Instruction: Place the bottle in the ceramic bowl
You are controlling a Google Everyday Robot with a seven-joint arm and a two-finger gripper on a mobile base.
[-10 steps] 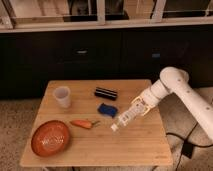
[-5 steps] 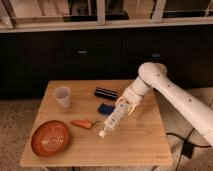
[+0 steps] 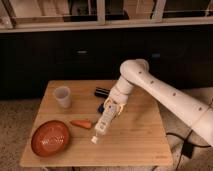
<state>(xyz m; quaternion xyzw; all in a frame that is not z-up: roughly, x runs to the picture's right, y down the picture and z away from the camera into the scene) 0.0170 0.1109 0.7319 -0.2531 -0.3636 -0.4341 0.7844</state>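
Camera view: your hand is clamped on the bottle, cap down over the tabletop, beside the carrot. The bowl is near; a low carry may hit the carrot.

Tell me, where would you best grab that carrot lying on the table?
Probably across its middle, coming straight down from above: the carrot lies flat on the table, long and thin. The ceramic bowl sits close to its left; the gripper, holding the bottle, hangs just to its right.

single view, high and in front, looking down at table; gripper mid-frame, dark cabinets behind
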